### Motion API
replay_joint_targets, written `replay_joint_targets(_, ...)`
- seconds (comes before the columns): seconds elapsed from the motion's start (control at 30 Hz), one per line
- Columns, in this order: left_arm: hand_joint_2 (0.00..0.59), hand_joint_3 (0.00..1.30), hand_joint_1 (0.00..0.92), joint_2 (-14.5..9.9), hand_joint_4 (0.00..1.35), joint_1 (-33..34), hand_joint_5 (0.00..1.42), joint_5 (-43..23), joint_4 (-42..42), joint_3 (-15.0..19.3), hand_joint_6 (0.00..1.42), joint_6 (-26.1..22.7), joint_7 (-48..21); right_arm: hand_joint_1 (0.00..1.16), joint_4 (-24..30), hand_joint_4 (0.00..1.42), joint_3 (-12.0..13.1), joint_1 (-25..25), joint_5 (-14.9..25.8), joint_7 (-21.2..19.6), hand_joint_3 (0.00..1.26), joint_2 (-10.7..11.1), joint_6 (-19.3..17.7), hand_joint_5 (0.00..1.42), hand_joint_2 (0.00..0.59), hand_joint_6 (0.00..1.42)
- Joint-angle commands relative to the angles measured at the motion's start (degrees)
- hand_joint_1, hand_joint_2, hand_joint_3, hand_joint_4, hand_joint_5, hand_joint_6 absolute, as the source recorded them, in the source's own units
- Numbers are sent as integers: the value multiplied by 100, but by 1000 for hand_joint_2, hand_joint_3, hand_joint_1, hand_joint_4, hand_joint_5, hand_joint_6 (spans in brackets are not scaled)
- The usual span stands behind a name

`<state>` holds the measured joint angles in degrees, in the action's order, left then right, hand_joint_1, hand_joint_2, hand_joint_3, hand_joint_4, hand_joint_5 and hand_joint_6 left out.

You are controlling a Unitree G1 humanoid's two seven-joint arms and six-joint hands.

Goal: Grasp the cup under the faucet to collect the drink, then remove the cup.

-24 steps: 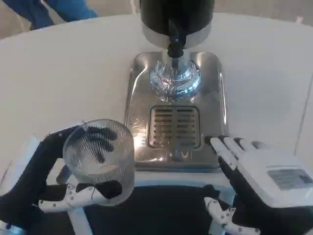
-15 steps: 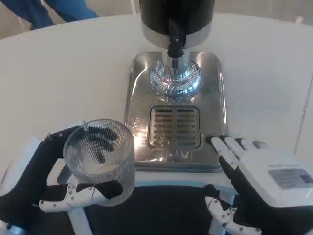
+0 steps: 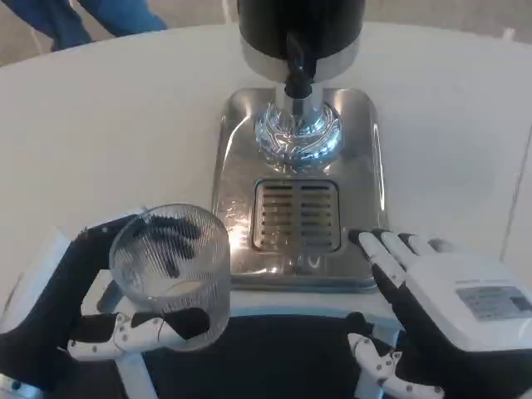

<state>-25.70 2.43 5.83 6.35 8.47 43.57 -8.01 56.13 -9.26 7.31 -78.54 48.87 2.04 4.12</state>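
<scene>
My left hand [image 3: 108, 307] grips clear ribbed cup [image 3: 170, 270], held upright at near left, just beside steel drip tray [image 3: 237, 174], well clear of faucet [image 3: 298, 71]. My right hand [image 3: 440, 320] holds nothing, fingers spread, fingertips at tray's near right corner. White worktop [image 3: 108, 125] underneath.

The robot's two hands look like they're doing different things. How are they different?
The left hand grips a clear ribbed cup, fingers wrapped around it; the right hand holds nothing, fingers stretched out straight. The left hand sits to the left of the shiny drip tray, off it, while the right hand's fingertips reach the tray's near right corner. Both are white and black and raised above the near edge of the table.
</scene>
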Motion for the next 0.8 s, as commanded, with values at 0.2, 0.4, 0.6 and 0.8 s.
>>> replay_joint_targets(0.2,95,1052,520,157,1219,57,1423,145,-2,61,1424,-182,119,213,75,0,36,13,-10,64,0,-55,-21,0,555,0)
replay_joint_targets(0.4,95,1052,520,289,1219,220,1417,230,41,55,1424,-335,232,212,133,0,35,89,-19,83,0,-81,-33,0,549,0)
replay_joint_targets(0.6,95,1052,520,467,1219,629,1424,467,313,-8,1424,-447,458,211,208,0,42,163,-37,183,0,-97,-67,0,548,0)
replay_joint_targets(0.8,93,1052,517,587,1219,1130,1424,747,828,-140,1424,-417,713,211,334,0,94,235,-19,339,0,-104,-88,0,548,0)
